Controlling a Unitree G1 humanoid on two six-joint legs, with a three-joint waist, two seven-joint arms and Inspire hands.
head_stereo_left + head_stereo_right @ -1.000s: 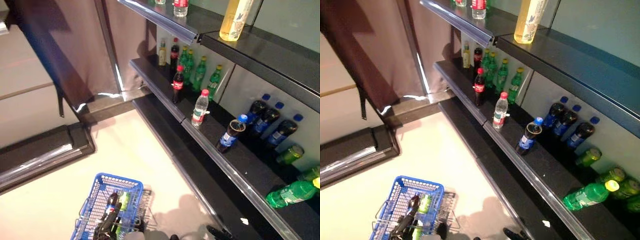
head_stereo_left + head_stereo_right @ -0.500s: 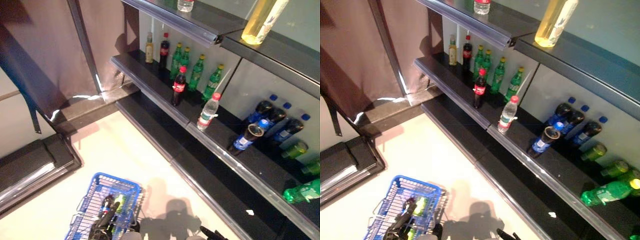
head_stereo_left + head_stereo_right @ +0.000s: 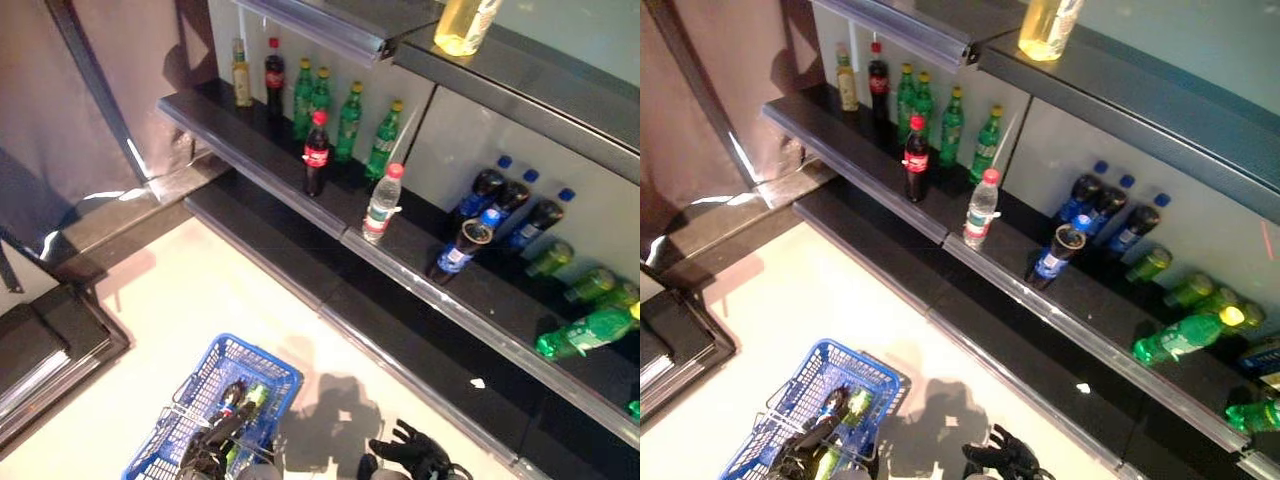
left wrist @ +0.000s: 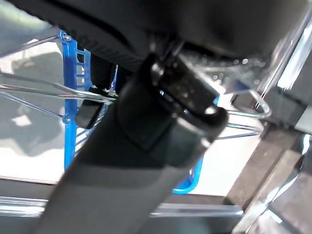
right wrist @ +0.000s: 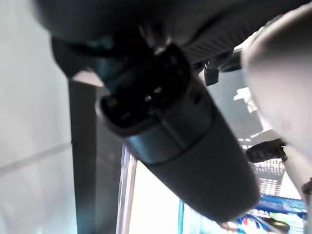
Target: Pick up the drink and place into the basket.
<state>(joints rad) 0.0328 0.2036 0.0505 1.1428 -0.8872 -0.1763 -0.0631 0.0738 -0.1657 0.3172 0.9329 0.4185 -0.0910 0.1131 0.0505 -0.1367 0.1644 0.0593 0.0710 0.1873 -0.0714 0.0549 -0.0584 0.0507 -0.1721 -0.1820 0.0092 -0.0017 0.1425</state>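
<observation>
The blue basket [image 3: 262,362] hangs low at the left, off the pale floor. My left hand [image 3: 207,455] is shut on its thin wire handles [image 4: 44,90]. A dark bottle [image 3: 229,399] and a green drink [image 3: 251,397] lie inside it. My right hand [image 3: 412,452] is low at the bottom middle, open and empty, fingers spread, well short of the shelf. On the middle shelf [image 3: 420,272] stand a cola bottle [image 3: 316,155], a clear bottle with a red cap [image 3: 381,203] and a tilted dark bottle with a blue label [image 3: 460,245].
Green bottles [image 3: 350,120] stand at the back of the shelf, dark blue-capped bottles [image 3: 515,205] further right, green bottles lying down [image 3: 585,330] at the far right. A yellow bottle [image 3: 462,22] stands on the upper shelf. A low black ledge [image 3: 420,375] runs under the shelf. A dark platform [image 3: 40,345] lies left.
The camera has moved, shifting the shelf left in the picture. My right hand has come up into view at the bottom. The blue basket still hangs from my left hand.
</observation>
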